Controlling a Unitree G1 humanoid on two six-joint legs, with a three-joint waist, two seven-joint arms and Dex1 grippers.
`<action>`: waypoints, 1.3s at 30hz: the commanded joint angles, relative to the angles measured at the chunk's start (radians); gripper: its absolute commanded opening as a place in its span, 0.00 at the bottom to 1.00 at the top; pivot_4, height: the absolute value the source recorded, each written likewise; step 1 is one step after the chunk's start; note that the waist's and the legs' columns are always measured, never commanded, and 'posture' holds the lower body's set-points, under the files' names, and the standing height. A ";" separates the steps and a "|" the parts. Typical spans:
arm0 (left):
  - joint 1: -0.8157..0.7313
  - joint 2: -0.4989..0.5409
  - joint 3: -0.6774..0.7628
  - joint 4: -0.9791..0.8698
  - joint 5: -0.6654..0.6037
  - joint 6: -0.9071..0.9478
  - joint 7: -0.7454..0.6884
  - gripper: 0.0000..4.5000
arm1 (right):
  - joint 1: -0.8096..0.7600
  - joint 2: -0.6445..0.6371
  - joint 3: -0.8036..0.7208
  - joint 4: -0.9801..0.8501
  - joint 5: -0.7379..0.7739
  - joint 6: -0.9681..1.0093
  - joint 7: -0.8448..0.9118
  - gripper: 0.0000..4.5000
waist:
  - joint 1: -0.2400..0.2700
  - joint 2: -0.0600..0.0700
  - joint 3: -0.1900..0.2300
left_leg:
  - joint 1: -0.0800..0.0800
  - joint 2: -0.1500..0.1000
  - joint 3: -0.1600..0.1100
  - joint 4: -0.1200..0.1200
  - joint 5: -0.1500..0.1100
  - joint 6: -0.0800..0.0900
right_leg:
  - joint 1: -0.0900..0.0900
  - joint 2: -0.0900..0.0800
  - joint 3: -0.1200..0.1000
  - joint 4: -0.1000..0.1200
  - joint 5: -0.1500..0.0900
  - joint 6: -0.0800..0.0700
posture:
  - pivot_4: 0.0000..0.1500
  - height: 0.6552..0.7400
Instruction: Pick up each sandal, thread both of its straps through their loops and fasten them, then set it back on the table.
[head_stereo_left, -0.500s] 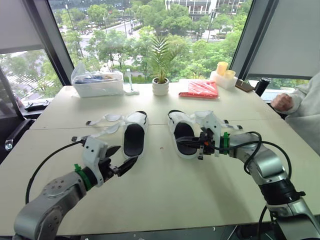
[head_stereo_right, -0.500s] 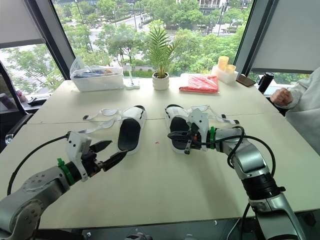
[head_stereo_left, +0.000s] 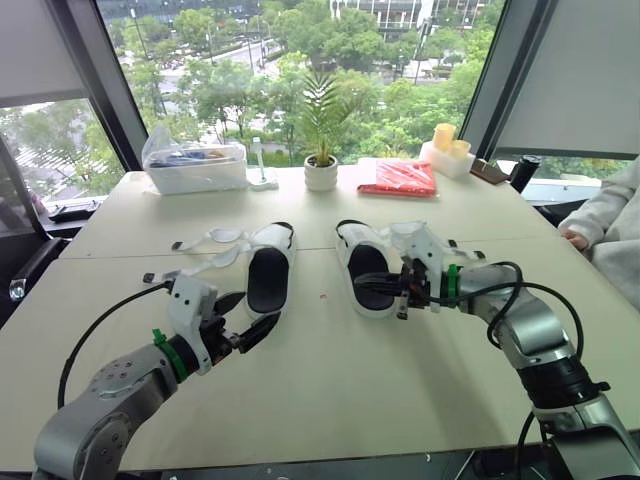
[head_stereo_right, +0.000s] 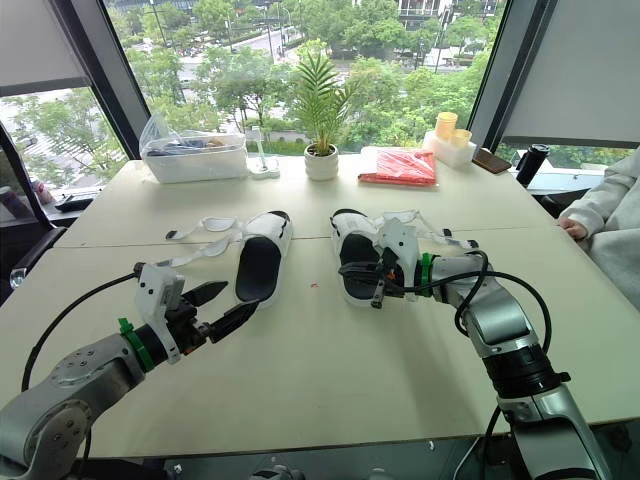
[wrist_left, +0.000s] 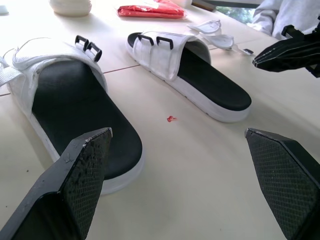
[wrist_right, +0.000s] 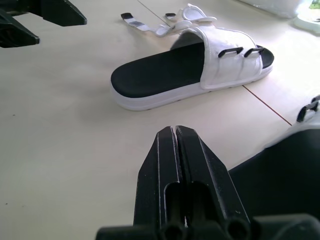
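Left pincer (head_stereo_left: 243, 316) hovers released, its textured black fingers spread wide, just near of the left sandal (head_stereo_left: 268, 268), which lies left of centre on the pale, smooth desk (head_stereo_left: 340, 380). Right pincer (head_stereo_left: 372, 284) is clenched on nothing, tips pressed together low over the right sandal (head_stereo_left: 358, 258), right of centre. Both sandals have thick white soles, matte black footbeds and white uppers with black rectangular loops (wrist_left: 156, 39). Their white straps (head_stereo_left: 212, 240) lie unthreaded, flat on the desk.
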 joint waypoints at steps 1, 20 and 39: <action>-0.005 0.018 -0.012 -0.017 -0.003 -0.014 -0.021 0.98 | 0.001 -0.002 -0.028 -0.029 -0.001 -0.018 -0.025 0.00 | 0.000 0.000 0.000 | 0.000 0.000 0.000 0.000 0.000 0.000 | 0.000 0.000 0.000 0.000 0.000 0.000 | 1.00 1.00; -0.034 0.123 -0.018 0.070 0.064 -0.058 -0.120 1.00 | -0.036 0.053 0.107 0.078 -0.379 -0.259 -0.382 0.74 | -0.005 0.000 0.000 | 0.000 0.000 0.000 0.000 0.000 0.000 | -0.001 0.000 0.000 0.000 -0.001 -0.002 | 1.00 1.00; -0.137 0.104 -0.092 0.175 0.141 -0.123 -0.163 1.00 | -0.602 0.307 0.408 1.264 -0.925 -0.663 -1.055 0.98 | -0.034 0.000 0.000 | 0.000 0.000 0.000 -0.004 0.007 -0.011 | -0.003 0.003 0.002 0.003 0.001 -0.001 | 1.00 1.00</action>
